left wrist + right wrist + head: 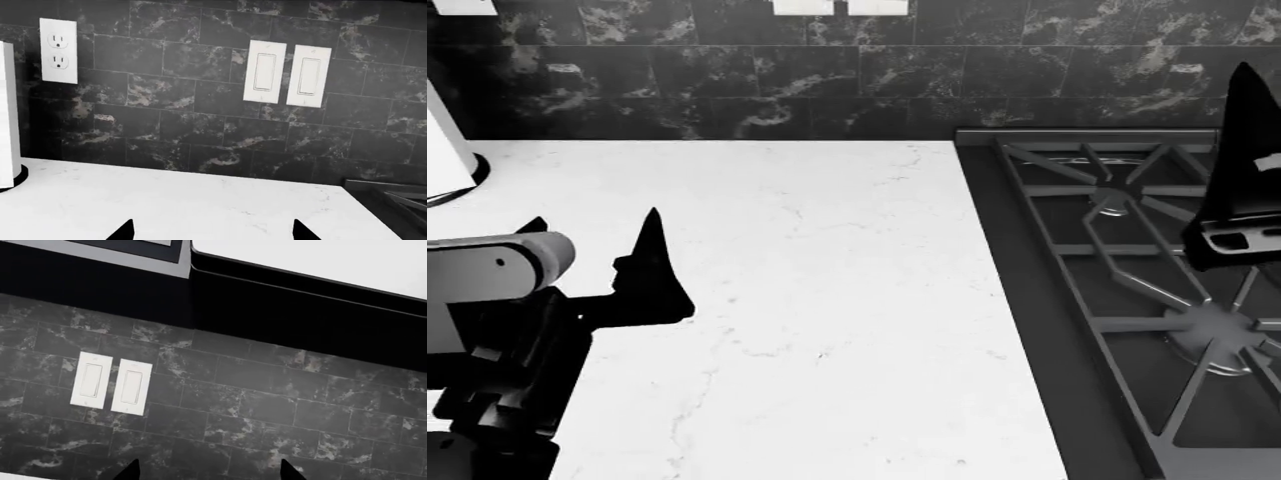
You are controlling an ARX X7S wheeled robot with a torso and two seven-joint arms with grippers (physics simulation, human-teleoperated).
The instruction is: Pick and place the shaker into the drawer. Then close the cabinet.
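The shaker, the drawer and the cabinet are out of view in all three views. My left gripper (594,225) hovers low over the white countertop (827,300) at the left. In the left wrist view the left gripper (213,231) is open, with only bare counter between its black fingertips. On the right, one black finger (1241,130) of my right gripper rises above the stove. In the right wrist view the right gripper (208,471) is open and faces the dark tiled wall with nothing between its tips.
A stove with black grates (1134,280) fills the right side. A white paper towel roll (443,150) stands at the counter's back left. The marbled backsplash carries an outlet (58,51) and two light switches (288,74). A dark overhead fitting (267,305) hangs above the wall.
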